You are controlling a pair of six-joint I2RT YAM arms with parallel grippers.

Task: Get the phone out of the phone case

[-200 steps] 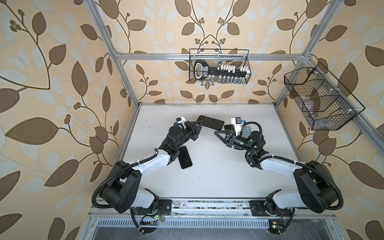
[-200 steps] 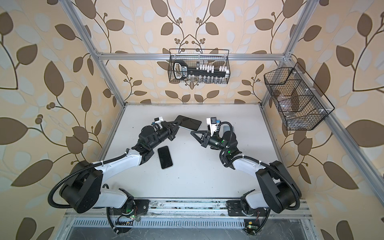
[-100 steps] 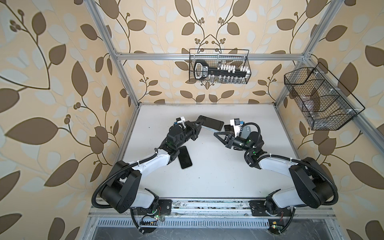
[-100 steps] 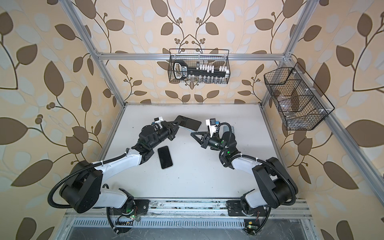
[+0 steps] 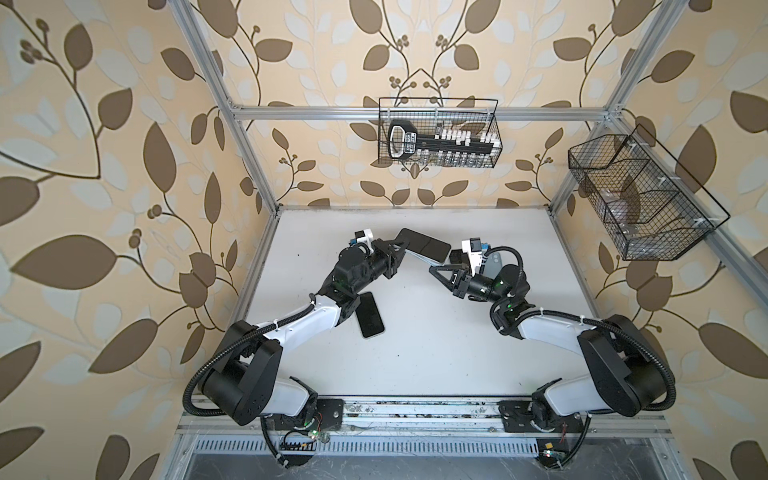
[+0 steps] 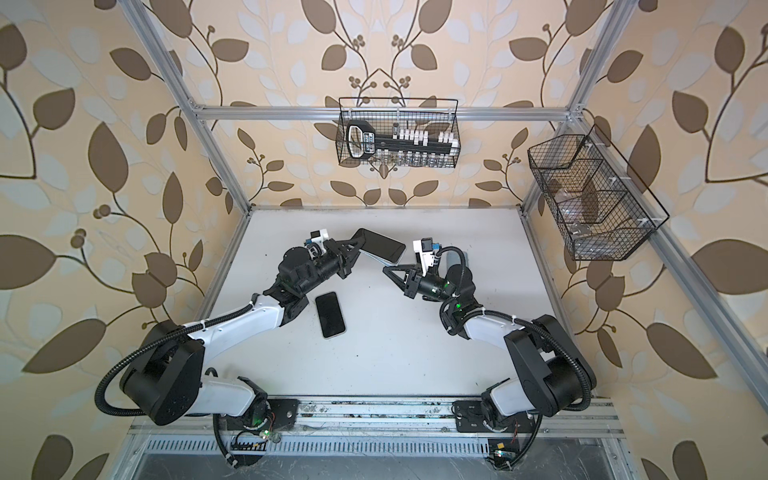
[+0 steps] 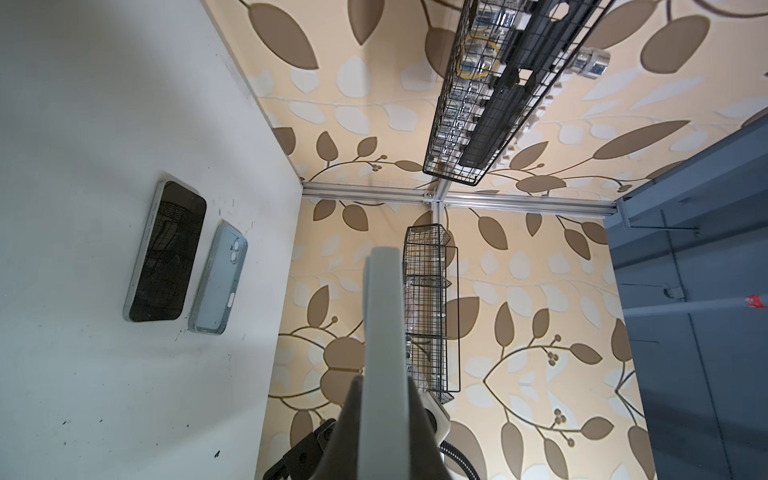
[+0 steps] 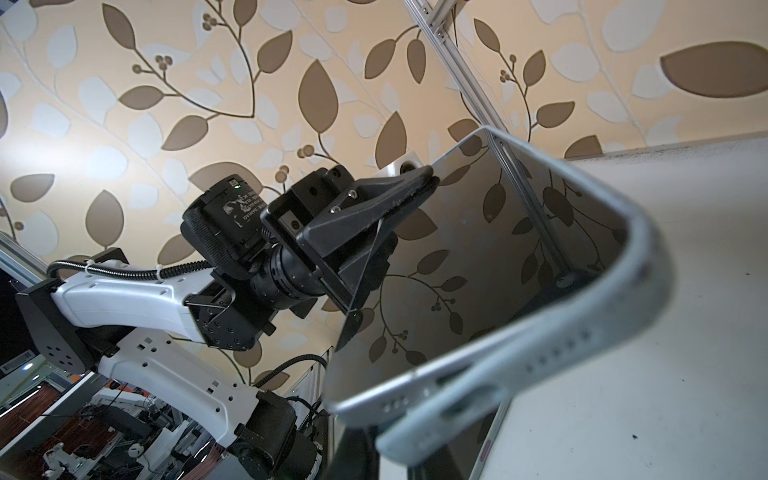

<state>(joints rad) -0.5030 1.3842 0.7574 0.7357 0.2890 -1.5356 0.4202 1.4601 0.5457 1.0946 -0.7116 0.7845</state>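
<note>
- The phone (image 5: 426, 245) hangs in the air over the table (image 5: 436, 357), beyond the loose phone (image 5: 370, 316) and a little to its right, with its screen facing up and tilted.
- The left gripper (image 5: 400, 250) is pinched tight across the phone's end on the loose phone's side.
- The right gripper (image 5: 433, 270), farther right of the loose phone, is pressed together. It appears to be on the peeled rim of the phone case (image 8: 582, 345), though the contact sits at the frame's edge.
- The case stands off the phone's port end and one corner; the rest I cannot tell.
- My judgement on handling: the phone is stiff, slick and breakable, so clamp it by its edges. The case is soft and springy — take its thin rim near a corner and peel.
</note>
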